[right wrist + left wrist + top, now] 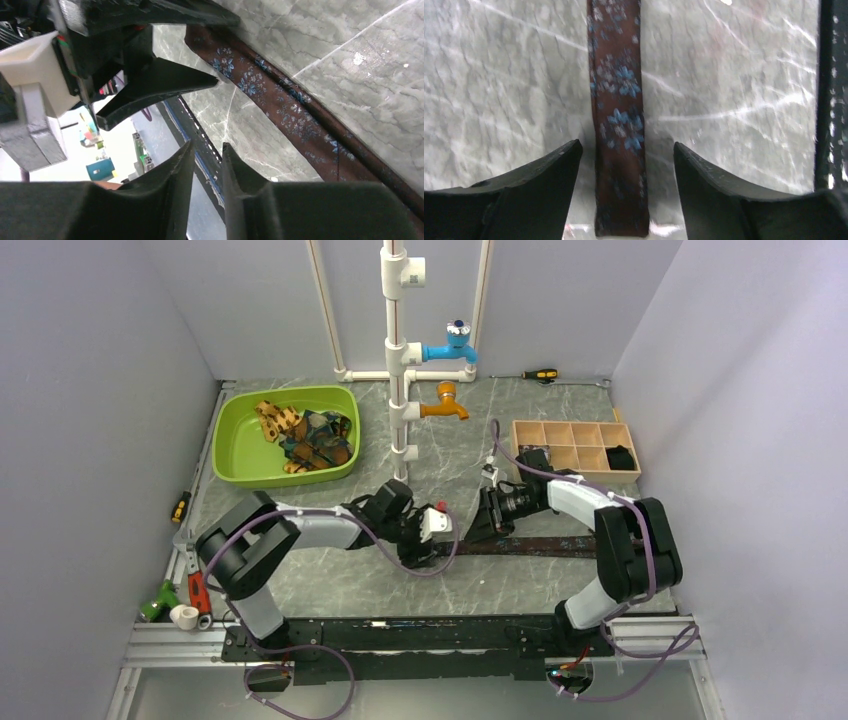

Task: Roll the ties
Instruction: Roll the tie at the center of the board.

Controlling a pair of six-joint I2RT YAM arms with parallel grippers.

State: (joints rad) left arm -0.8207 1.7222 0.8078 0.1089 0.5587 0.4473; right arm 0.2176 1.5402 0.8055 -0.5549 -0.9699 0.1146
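A dark brown tie with small blue flowers point(540, 545) lies flat across the table in front of both arms. In the left wrist view its narrow end point(619, 125) lies between the fingers of my open left gripper point(626, 150), which straddles it without touching. That gripper point(432, 543) is at the tie's left end. My right gripper point(487, 522) hovers just above the tie; its jaws point(207, 147) stand a narrow gap apart and hold nothing, with the tie point(280, 105) to their right. More ties point(308, 437) lie heaped in a green basin point(235, 455).
A white pipe stand with a blue tap point(450, 348) and an orange tap point(445, 408) rises behind the arms. A wooden compartment box point(560, 435) at the back right holds a dark item point(621, 456). Screwdrivers point(540, 374) and tools point(195, 590) lie at the edges.
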